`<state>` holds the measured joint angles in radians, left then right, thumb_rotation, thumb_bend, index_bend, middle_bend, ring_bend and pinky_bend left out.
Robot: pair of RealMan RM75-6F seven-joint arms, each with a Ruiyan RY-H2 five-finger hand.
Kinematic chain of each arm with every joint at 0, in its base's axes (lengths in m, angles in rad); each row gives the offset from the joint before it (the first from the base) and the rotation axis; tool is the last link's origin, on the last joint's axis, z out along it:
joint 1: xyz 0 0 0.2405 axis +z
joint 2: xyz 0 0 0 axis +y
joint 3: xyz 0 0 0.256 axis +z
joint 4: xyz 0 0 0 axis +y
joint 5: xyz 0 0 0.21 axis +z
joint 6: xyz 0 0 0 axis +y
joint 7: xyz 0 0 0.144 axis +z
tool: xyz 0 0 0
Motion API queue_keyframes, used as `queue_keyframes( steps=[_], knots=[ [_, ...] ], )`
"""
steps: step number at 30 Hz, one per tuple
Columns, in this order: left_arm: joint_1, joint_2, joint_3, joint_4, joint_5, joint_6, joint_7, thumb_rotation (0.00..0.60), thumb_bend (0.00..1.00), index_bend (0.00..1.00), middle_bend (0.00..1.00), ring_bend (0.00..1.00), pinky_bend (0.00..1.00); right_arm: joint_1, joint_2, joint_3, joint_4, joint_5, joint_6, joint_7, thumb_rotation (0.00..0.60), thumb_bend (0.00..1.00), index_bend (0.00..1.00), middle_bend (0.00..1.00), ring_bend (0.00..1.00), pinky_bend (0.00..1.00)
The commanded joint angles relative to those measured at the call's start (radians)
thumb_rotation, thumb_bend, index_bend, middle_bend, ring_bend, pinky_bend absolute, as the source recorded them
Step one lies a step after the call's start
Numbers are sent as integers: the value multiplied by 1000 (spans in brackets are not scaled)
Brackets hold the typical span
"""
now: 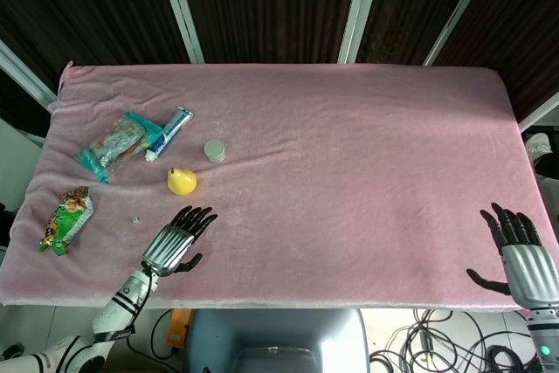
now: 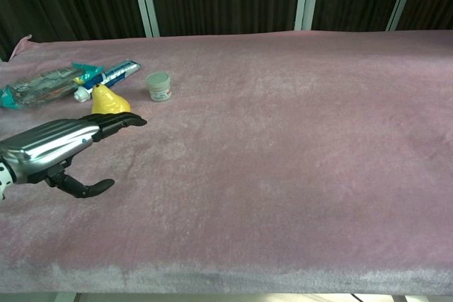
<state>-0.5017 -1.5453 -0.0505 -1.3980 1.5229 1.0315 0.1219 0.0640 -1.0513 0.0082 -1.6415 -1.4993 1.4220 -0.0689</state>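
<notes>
My left hand [image 1: 177, 240] hovers open over the pink cloth near the front left, fingers stretched toward a yellow pear [image 1: 182, 181] just beyond the fingertips, not touching it. The chest view shows the same left hand [image 2: 60, 145] with the thumb hanging below and the pear [image 2: 108, 100] partly behind its fingertips. My right hand [image 1: 522, 259] is open at the front right corner of the table and holds nothing. It is outside the chest view.
A small grey jar [image 1: 214, 150] stands right of the pear. A toothpaste tube [image 1: 169, 133] and a teal packet [image 1: 115, 146] lie at the back left. A green snack bag [image 1: 67, 219] lies at the left edge. The pink cloth [image 1: 367, 155] covers the table.
</notes>
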Motion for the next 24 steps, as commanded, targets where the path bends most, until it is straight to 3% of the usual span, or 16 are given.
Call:
queue_keyframes(
  steps=[1, 5, 11, 17, 21, 24],
  knots=[
    [-8, -10, 7, -2, -5, -10, 19, 600, 378, 0, 2, 0, 0, -8, 6, 0, 6, 0, 10, 13, 600, 280, 0, 0, 0, 0],
    [-23, -21, 13, 20, -13, -31, 26, 600, 378, 3, 2, 0, 0, -16, 17, 1, 4, 12, 15, 20, 600, 280, 0, 0, 0, 0],
    [-8, -52, -20, 113, -42, 42, 82, 600, 380, 35, 2, 0, 0, -17, 15, -2, 6, 9, 11, 13, 600, 279, 0, 0, 0, 0],
    [24, -15, -57, 161, -95, 95, 12, 600, 389, 201, 24, 0, 0, -13, 16, 3, -4, 18, 4, 1, 600, 279, 0, 0, 0, 0],
    [34, 6, -87, 232, -189, 41, -47, 600, 396, 343, 63, 0, 0, -16, 19, 1, -16, 0, 15, 3, 600, 280, 0, 0, 0, 0],
    [39, 10, -86, 263, -216, 13, -77, 600, 396, 388, 63, 0, 0, -16, 18, -2, -20, -9, 17, 0, 600, 279, 0, 0, 0, 0]
  ],
)
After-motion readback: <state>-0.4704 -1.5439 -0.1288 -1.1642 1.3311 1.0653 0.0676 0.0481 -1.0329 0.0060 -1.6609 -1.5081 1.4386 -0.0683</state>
